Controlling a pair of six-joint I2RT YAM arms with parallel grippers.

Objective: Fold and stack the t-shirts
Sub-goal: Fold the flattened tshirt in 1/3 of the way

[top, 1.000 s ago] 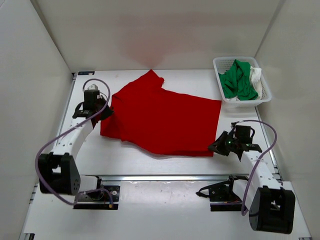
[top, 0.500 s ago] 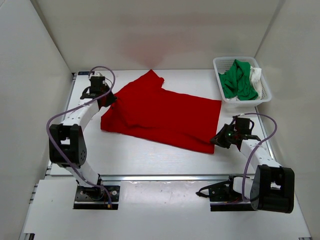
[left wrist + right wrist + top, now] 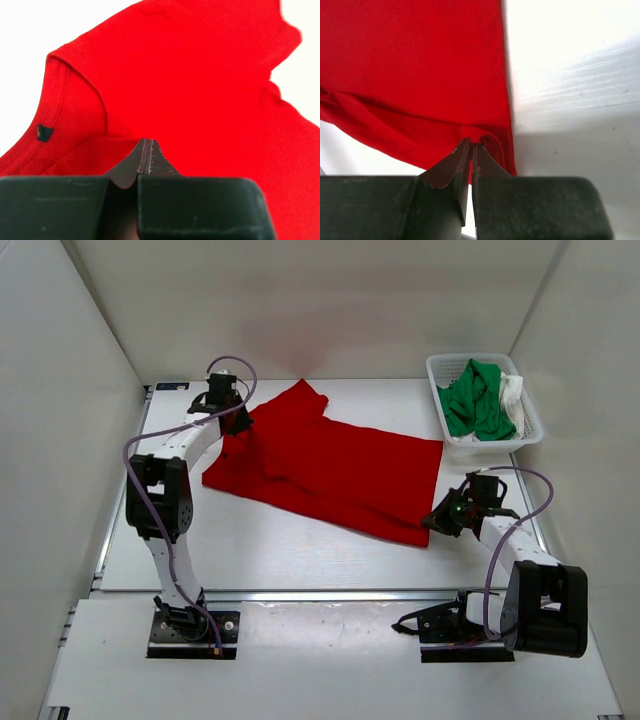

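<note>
The red t-shirt [image 3: 330,465] lies spread across the middle of the table, partly folded over along its near side. My left gripper [image 3: 237,423] is shut on its left edge by the collar; the left wrist view shows the jaws [image 3: 146,143] closed in red cloth [image 3: 200,75], with the neck label [image 3: 44,132] at left. My right gripper [image 3: 432,523] is shut on the shirt's near right corner, and the right wrist view [image 3: 471,145] shows the hem bunched between the jaws. The green t-shirt [image 3: 478,400] and the white t-shirt [image 3: 512,392] lie crumpled in the basket.
A white mesh basket [image 3: 436,390] stands at the back right corner. White walls enclose the table on the left, back and right. The metal rail with the arm bases runs along the near edge.
My left gripper has moved away and to the right, pulling the shirt's near side over itself. My right gripper moved slightly farther with its corner; the near hem shifted back.
</note>
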